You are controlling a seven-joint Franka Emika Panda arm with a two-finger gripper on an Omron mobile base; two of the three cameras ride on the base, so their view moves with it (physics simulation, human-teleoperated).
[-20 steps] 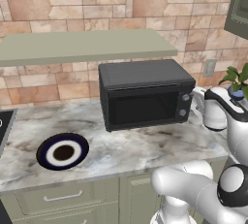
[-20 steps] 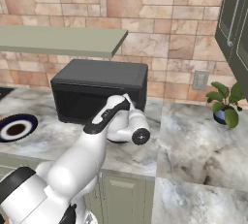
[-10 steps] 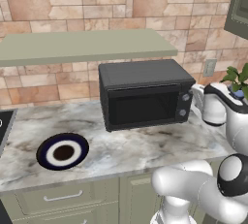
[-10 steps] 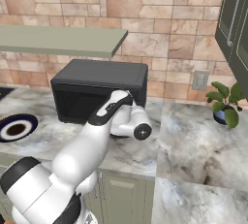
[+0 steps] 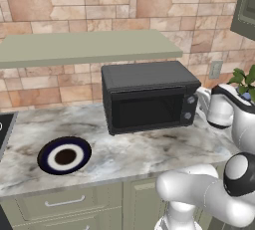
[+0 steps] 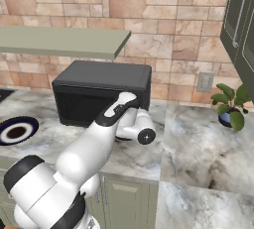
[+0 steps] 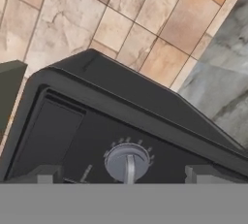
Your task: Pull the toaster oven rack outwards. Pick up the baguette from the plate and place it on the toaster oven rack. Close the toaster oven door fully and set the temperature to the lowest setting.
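Note:
The toaster oven (image 5: 148,97) stands on the counter against the brick wall. The toaster oven door (image 5: 147,110) is up and shut, so the toaster oven rack is hidden behind its dark glass. The plate (image 5: 64,155) lies to the oven's left with nothing on it; the baguette is out of view. My white hand (image 5: 217,107) hovers just right of the knob panel (image 5: 189,107). In the hand view my gripper (image 7: 123,174) is open, with a round grey knob (image 7: 127,162) close ahead between the two fingertips (image 7: 46,174). The arm (image 6: 106,134) hides the panel in the right base view.
A long shelf (image 5: 84,47) hangs above the oven. A potted plant (image 6: 229,106) stands at the back right by a wall socket (image 6: 204,81). The marble counter (image 6: 208,148) runs on to the right, with drawers (image 5: 64,202) below its front edge.
The arm has reached a little further forward and left, bringing the hand closer to the oven's knob panel. The gripper has stayed open.

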